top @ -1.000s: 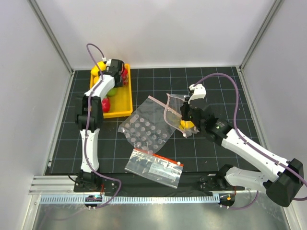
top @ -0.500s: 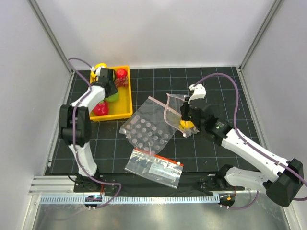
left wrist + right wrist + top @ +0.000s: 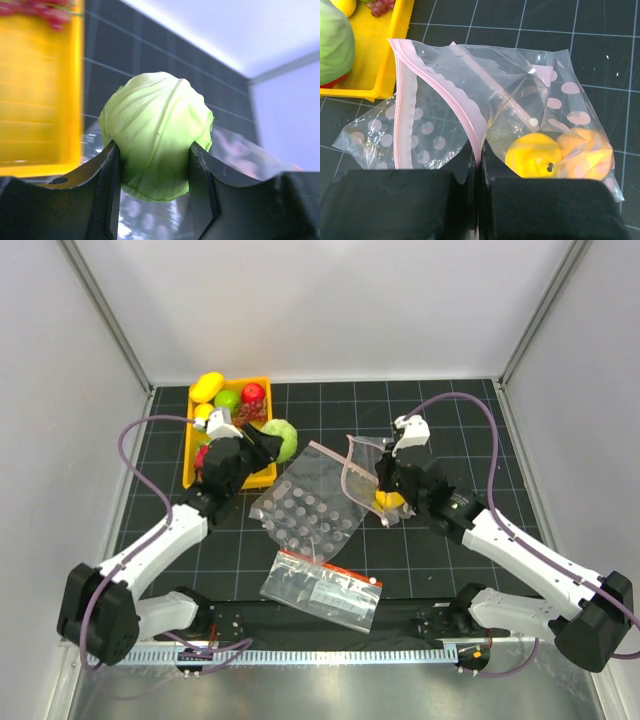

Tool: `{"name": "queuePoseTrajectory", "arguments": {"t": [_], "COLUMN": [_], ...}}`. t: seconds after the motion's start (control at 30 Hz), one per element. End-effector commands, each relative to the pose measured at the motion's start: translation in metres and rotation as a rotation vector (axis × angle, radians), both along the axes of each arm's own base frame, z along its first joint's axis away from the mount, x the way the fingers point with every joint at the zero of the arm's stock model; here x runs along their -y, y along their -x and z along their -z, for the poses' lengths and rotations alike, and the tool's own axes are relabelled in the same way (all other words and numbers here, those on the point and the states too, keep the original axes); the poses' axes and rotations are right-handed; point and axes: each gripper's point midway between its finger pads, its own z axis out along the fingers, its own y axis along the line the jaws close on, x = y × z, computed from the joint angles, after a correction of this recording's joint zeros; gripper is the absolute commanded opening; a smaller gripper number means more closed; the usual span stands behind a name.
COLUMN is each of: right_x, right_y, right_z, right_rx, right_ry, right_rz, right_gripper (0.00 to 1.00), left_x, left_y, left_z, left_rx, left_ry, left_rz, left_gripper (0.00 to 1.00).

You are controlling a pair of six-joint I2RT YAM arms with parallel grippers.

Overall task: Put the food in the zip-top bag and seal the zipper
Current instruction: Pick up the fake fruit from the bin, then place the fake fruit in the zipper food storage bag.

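Left gripper (image 3: pixel 154 167) fingers are seen pressed against both flanks of the bigger green round fruit (image 3: pixel 156 117). The fruit (ribbed like a cabbage) is carried clear of the table, at the right rim of the yellow tray (image 3: pixel 270 478).

Next out from that fruit, a second polka-dot zip bag is spread flat on the dark mat. Beyond it, further to the robot's right, the zip-top bag (image 3: pixel 520 85) is found, lying partly over the flat one. One lip is pinched in the right gripper (image 3: pixel 476 157), whose jaws are pressed together on the plastic, so that the mouth is held up and parted. The zipper (image 3: pixel 400 105) is seen unsealed, its pink strips standing well apart.

The mouth is turned leftward, toward the carried fruit, and its long axis is judged to run near to far across the table. An entry from left to right, square to that axis, is therefore called for, and the loaded left arm is well placed for it. One yellow piece (image 3: pixel 532 155) and an orange peach (image 3: pixel 587 147) are lodged deep inside.

Farthest back, a lemon (image 3: pixel 209 386) and a green apple (image 3: pixel 229 399) are left in the tray.
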Motion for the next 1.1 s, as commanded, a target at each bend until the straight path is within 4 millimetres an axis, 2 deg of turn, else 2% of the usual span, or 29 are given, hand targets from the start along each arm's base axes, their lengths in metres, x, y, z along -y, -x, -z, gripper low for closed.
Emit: {"name": "queuePoseTrajectory", "arguments": {"t": [0.0,0.07,0.17,0.27,0.37,0.47,0.5,0.67,0.87,0.93,1.03,1.07], "right_x": [-0.002,-0.005,-0.011,-0.015,-0.022,-0.027,-0.025,-0.010,0.005,0.008,0.015,0.016], "right_y": [-0.001,-0.001,0.002,0.001,0.002,0.005,0.008,0.012,0.013,0.014,0.013,0.013], "right_z": [-0.023,-0.024,-0.023,-0.019,-0.020,-0.024,-0.027,-0.041,-0.051,-0.050,-0.051,-0.053], "right_rx": [0.061,0.056,0.043,0.025,0.018,0.027,0.036,0.088,0.130,0.133,0.148,0.151], "right_ry": [-0.052,-0.056,-0.070,-0.068,-0.089,-0.126,-0.135,-0.148,-0.157,-0.157,-0.155,-0.157], "right_rz": [-0.003,-0.010,-0.042,-0.056,-0.084,-0.107,-0.109,-0.065,-0.011,0.001,0.033,0.039], "right_gripper": [0.01,0.01,0.01,0.01,0.01,0.01,0.01,0.01,0.01,0.01,0.01,0.01], "left_x": [0.035,0.058,0.073,0.093,0.115,0.131,0.137,0.172,0.193,0.203,0.206,0.201], "left_y": [0.020,0.046,0.065,0.090,0.108,0.115,0.122,0.140,0.138,0.134,0.120,0.111], "left_z": [-0.080,-0.086,-0.086,-0.112,-0.121,-0.120,-0.127,-0.118,-0.100,-0.086,-0.073,-0.064], "left_rx": [0.233,0.247,0.264,0.368,0.447,0.462,0.492,0.499,0.467,0.426,0.348,0.315], "left_ry": [0.224,0.189,0.184,0.225,0.203,0.215,0.234,0.223,0.146,0.119,-0.001,-0.090], "left_rz": [0.157,0.253,0.327,0.456,0.590,0.671,0.716,0.829,0.827,0.835,0.805,0.766], "left_gripper": [0.25,0.25,0.25,0.22,0.18,0.18,0.18,0.18,0.18,0.18,0.18,0.20]}}
